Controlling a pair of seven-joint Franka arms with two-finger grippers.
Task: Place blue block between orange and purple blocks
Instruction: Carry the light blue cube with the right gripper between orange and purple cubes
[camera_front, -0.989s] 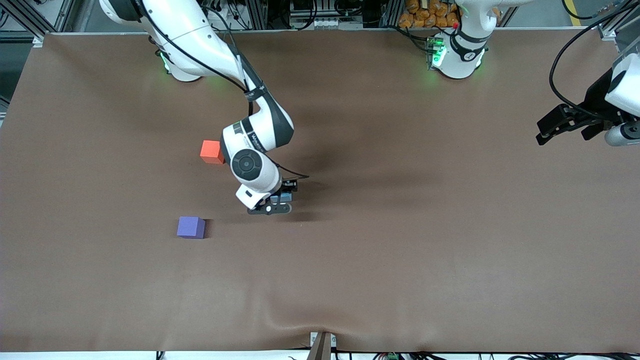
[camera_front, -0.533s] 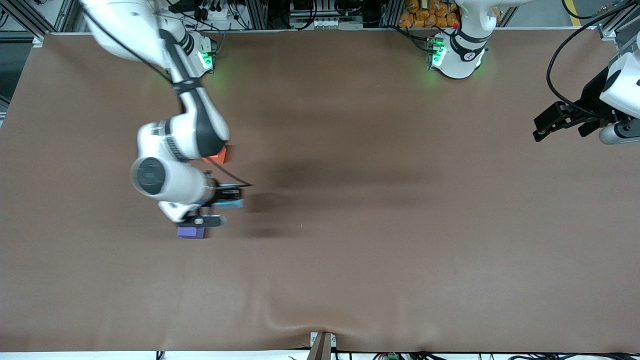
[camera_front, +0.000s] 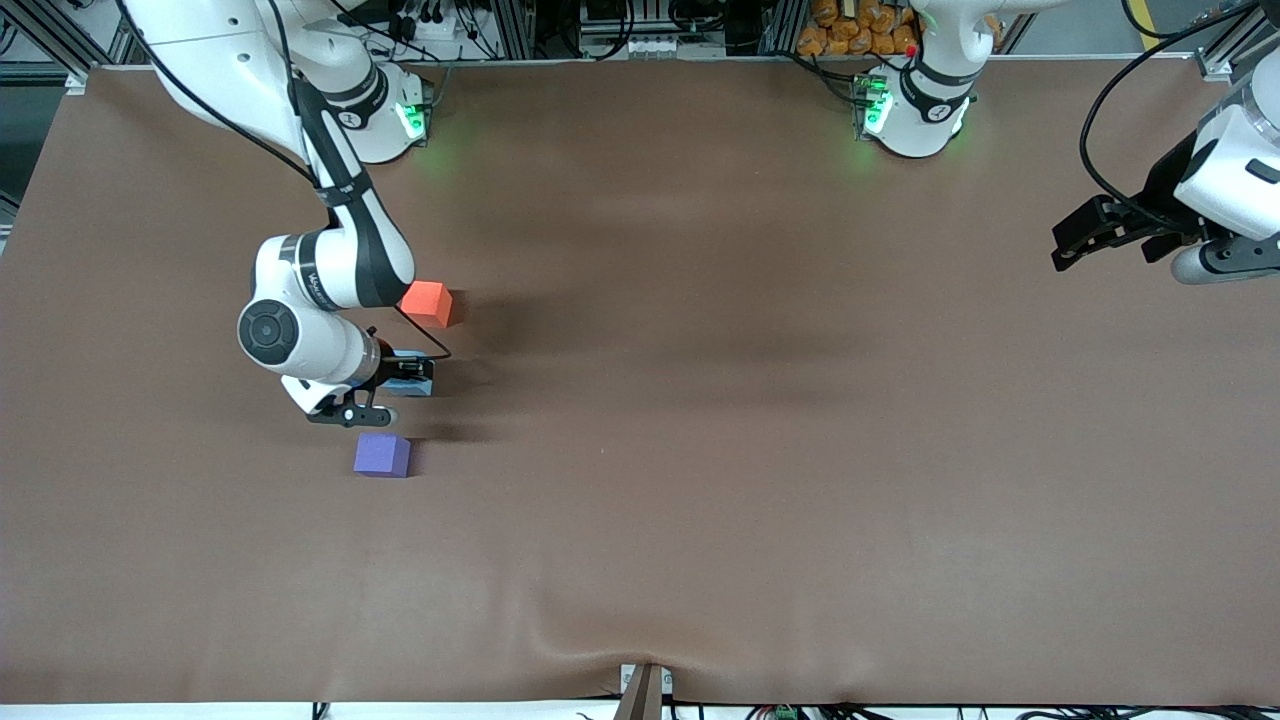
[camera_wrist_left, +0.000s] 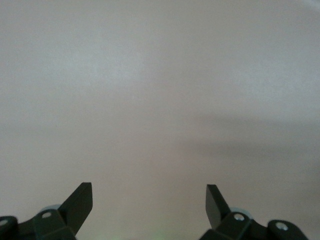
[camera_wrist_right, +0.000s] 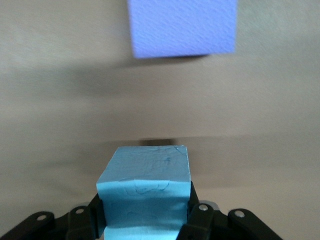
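Observation:
My right gripper is shut on the light blue block, which fills the space between its fingers in the right wrist view. It holds the block over the table between the orange block and the purple block. The purple block also shows in the right wrist view, a little apart from the blue block. My left gripper is open and empty, waiting in the air over the left arm's end of the table; its fingers frame bare brown cloth.
The brown cloth covers the whole table. A fold in the cloth sits at the table's edge nearest the front camera. The arm bases stand along the edge farthest from the camera.
My right arm has swung from the table's middle toward its own end, carrying the blue block to the gap between the orange and purple blocks. My left gripper has drifted slightly.

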